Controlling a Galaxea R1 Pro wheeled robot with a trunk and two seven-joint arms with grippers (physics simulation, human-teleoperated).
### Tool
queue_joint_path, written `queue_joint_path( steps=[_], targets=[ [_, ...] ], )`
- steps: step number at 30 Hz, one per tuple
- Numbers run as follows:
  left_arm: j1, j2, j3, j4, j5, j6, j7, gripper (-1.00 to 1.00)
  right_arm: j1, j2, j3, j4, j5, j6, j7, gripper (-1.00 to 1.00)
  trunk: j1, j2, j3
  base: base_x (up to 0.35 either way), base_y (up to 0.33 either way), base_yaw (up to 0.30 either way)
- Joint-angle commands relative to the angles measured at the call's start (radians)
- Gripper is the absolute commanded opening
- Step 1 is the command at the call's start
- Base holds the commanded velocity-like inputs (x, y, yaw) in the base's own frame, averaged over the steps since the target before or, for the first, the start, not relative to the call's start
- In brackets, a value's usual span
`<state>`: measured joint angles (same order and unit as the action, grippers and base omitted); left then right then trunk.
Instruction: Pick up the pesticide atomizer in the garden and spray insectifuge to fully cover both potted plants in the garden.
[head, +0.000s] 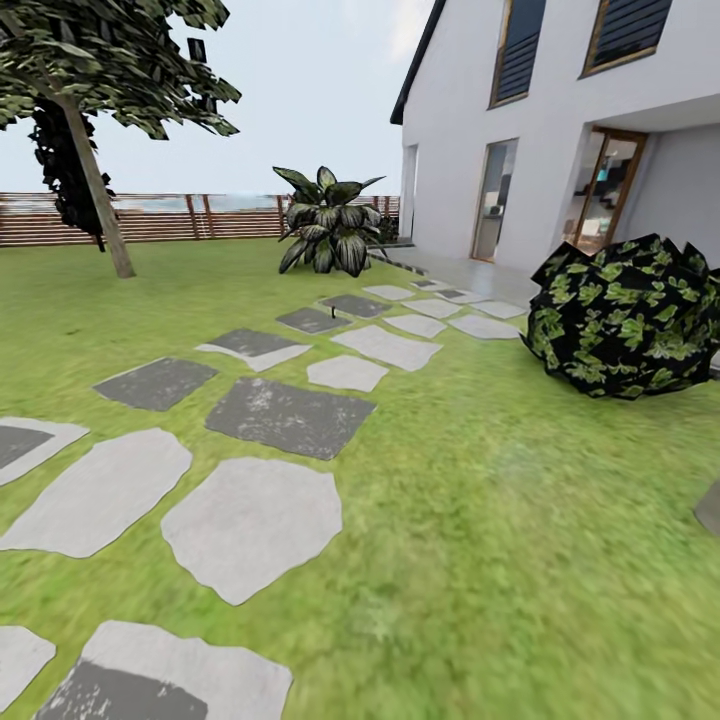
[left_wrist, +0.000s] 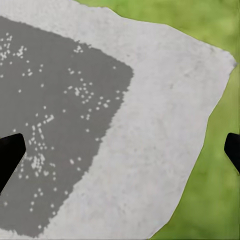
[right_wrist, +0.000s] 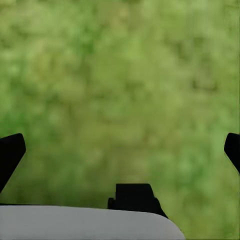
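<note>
I am in the garden, on its green lawn (head: 520, 520), which a path of grey stepping stones (head: 250, 520) crosses. A tiny dark upright thing (head: 333, 322) stands among the far stones, too small to tell what it is. The broad-leaved plant and the leafy bush are likely the potted plants. My left gripper (left_wrist: 120, 150) is open and empty, hanging over a pale stone with a dark patch (left_wrist: 60, 125). Over bare grass (right_wrist: 120, 90), my right gripper (right_wrist: 120, 150) is open too, with nothing between its fingers.
A white house (head: 560, 130) stands at the right, with a dark leafy bush (head: 625, 315) before it. A large broad-leaved plant (head: 328, 225) grows at the path's far end. A tree (head: 95, 180) and a brown slat fence (head: 170, 218) close the back left.
</note>
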<state>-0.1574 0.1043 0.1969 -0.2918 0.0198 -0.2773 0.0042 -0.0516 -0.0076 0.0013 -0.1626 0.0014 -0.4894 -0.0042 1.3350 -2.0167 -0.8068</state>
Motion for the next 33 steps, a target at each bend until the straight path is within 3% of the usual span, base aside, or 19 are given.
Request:
queue_joint_path(
  steps=[1, 18, 25, 33],
  targets=[
    [-0.001, 0.000, 0.000, 0.001, 0.002, -0.003, 0.000, 1.00, -0.001, 0.000, 0.000, 0.001, 0.000, -0.003, 0.000, 1.00, 0.000, 0.000, -0.001, 0.340, 0.000, 0.000],
    [-0.001, -0.003, -0.002, 0.001, 0.002, -0.003, -0.001, 1.00, -0.001, -0.003, -0.003, -0.018, -0.003, -0.004, -0.002, 1.00, 0.000, 0.000, -0.001, 0.340, 0.000, 0.000],
    [-0.001, -0.003, -0.002, 0.002, 0.001, -0.003, -0.002, 1.00, -0.001, -0.006, -0.004, -0.192, -0.004, -0.008, -0.002, 1.00, 0.000, 0.000, -0.001, 0.340, 0.000, 0.000],
    [-0.001, -0.004, -0.003, 0.002, 0.001, -0.003, -0.003, 1.00, -0.001, -0.013, -0.008, -0.304, -0.004, -0.008, -0.002, 1.00, 0.000, 0.000, -0.001, 0.340, 0.000, 0.000]
  ],
)
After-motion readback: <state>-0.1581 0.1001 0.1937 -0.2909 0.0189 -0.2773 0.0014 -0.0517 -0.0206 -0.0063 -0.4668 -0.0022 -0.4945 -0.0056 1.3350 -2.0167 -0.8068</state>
